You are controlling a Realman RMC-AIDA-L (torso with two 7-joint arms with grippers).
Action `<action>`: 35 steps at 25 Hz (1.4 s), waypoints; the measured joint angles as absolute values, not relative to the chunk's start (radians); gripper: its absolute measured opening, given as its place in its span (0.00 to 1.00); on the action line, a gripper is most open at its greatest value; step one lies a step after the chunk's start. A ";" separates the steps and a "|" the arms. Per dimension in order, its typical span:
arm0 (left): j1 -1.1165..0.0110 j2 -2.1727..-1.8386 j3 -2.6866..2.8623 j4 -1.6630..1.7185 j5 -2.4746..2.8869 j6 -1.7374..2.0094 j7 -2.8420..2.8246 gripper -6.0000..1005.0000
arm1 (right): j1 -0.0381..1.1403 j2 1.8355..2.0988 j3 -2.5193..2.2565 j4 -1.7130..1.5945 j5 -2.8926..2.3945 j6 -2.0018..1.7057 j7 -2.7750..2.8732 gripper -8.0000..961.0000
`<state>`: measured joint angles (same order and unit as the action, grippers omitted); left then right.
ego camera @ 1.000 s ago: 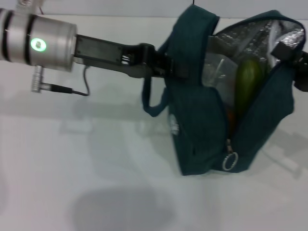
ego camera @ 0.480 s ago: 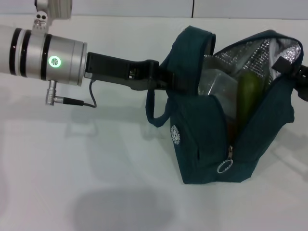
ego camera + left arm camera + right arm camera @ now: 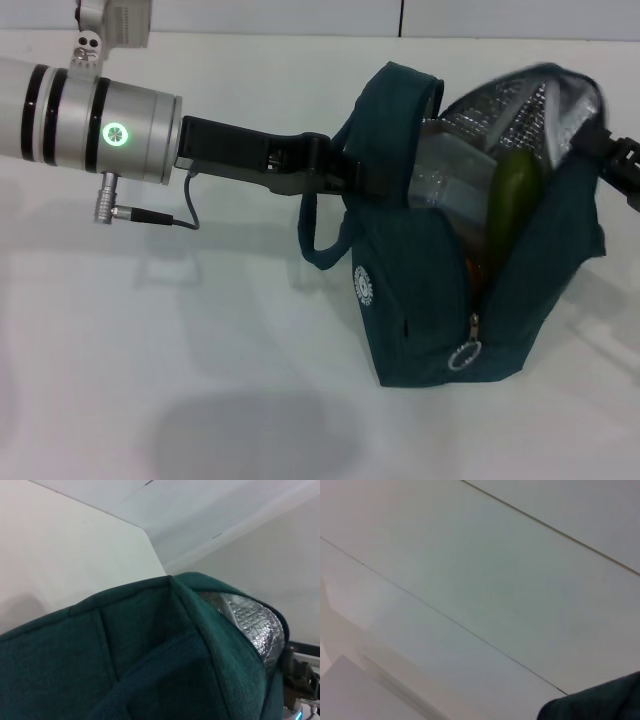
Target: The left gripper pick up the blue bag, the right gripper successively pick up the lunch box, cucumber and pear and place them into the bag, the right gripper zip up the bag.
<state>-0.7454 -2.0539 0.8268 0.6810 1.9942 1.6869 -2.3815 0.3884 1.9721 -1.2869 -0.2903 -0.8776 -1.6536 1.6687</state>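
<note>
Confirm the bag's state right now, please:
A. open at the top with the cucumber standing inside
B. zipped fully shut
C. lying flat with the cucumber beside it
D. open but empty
A: in the head view the blue bag gapes open, silver lining showing, and the cucumber stands inside it.

Blue bag (image 3: 430,290), dark teal fabric, upright, mouth gaping, silver lining showing; ring pull low on its front. Inside the bag: clear lunch box (image 3: 450,175); cucumber (image 3: 512,195) standing on end just beside it; orange pear (image 3: 478,268) below, barely visible.
</note>
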 joint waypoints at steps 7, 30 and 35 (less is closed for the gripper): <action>-0.745 -2.054 0.827 0.681 1.993 1.687 -2.382 0.07 | 0.354 1.956 -1.280 -0.293 -0.876 -1.695 1.635 0.46; -0.736 -2.054 0.827 0.681 1.991 1.681 -2.385 0.07 | 0.181 2.010 -1.268 -0.127 -1.114 -1.761 0.594 0.92; -0.741 -2.054 0.827 0.681 1.988 1.681 -2.387 0.07 | 0.200 2.014 -1.323 -0.100 -1.119 -1.730 0.558 0.91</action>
